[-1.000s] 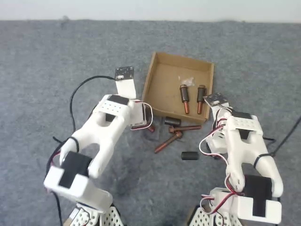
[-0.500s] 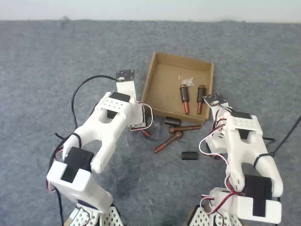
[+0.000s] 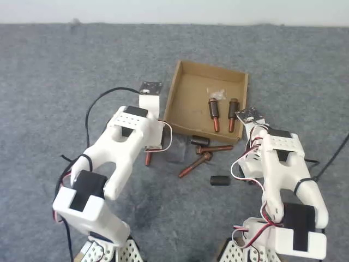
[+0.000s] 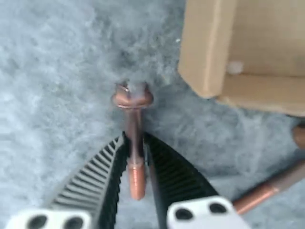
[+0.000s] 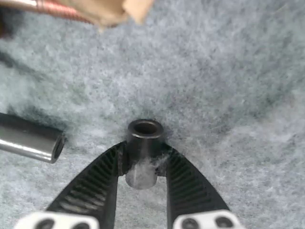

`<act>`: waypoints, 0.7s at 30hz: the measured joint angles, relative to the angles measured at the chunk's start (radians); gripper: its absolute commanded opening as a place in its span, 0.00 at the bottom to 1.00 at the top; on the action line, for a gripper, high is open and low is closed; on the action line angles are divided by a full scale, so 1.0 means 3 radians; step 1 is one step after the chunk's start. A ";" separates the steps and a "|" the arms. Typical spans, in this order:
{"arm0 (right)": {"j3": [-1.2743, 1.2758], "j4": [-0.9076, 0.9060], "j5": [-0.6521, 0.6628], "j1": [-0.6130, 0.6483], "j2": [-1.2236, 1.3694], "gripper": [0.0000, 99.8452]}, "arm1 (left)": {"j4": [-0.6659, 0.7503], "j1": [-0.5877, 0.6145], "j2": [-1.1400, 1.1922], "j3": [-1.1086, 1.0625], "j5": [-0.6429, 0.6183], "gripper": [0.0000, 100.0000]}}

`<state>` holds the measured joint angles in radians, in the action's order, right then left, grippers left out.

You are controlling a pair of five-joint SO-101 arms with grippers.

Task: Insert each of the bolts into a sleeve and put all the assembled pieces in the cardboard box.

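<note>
**Ana:** Grey carpet (image 3: 60, 71) covers the whole table. What is each gripper doing?

**Ben:** The left gripper (image 4: 135, 143) is clamped on a copper bolt (image 4: 132, 98) at mid-shank. The head sticks out past the fingertips and the threaded end points back toward the wrist. The right gripper (image 5: 143, 153) is closed around a black sleeve (image 5: 144, 136), with the open bore facing away from the wrist.

**Ana:** How will they handle?

**Ben:** Both look like small, rigid metal parts, light and not fragile. The smooth shank could pivot between the ribbed pads, I'd guess. A hold nearer the head would leave the threaded tip free to enter the bore. The sleeve is round and may roll, so it is best gripped across its middle, as it is here.

**Ana:** And what is further out?

**Ben:** A corner of the cardboard box (image 4: 205, 52) sits just beyond the left fingertips. A second sleeve (image 5: 31, 138) lies near the right gripper. Two loose bolts (image 3: 193, 165) rest between the arms. Two assembled pieces (image 3: 213, 112) lie inside the box.
</note>
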<state>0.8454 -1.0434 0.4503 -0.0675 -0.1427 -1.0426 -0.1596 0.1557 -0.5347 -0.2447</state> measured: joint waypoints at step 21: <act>0.0000 0.0000 0.0015 0.0000 0.0000 0.01 | 0.0256 0.0251 -0.0384 -0.0276 0.0353 0.12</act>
<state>0.8454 -1.0434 0.4549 -0.0675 -0.1427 -0.9659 -0.0844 0.0407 -0.6176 -0.1389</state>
